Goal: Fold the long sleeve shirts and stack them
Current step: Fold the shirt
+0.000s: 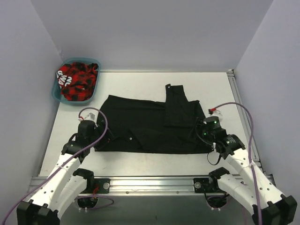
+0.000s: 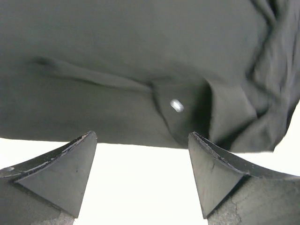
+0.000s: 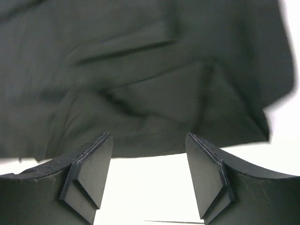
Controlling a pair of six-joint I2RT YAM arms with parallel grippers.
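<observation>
A plain black long sleeve shirt (image 1: 150,125) lies spread flat mid-table, one sleeve folded over its right part and sticking out towards the back. My left gripper (image 1: 102,137) is open at the shirt's near left edge; the left wrist view shows the cloth edge (image 2: 140,93) with a pale button (image 2: 176,105) just beyond the fingertips, nothing between them. My right gripper (image 1: 204,137) is open at the near right corner; the right wrist view shows the creased hem (image 3: 154,108) just ahead of the empty jaws. A red and black checked garment (image 1: 76,80) lies in the basket.
A teal plastic basket (image 1: 57,95) stands at the back left corner of the white table. Grey walls close in the left, right and back. A metal rail (image 1: 150,183) runs along the near edge by the arm bases.
</observation>
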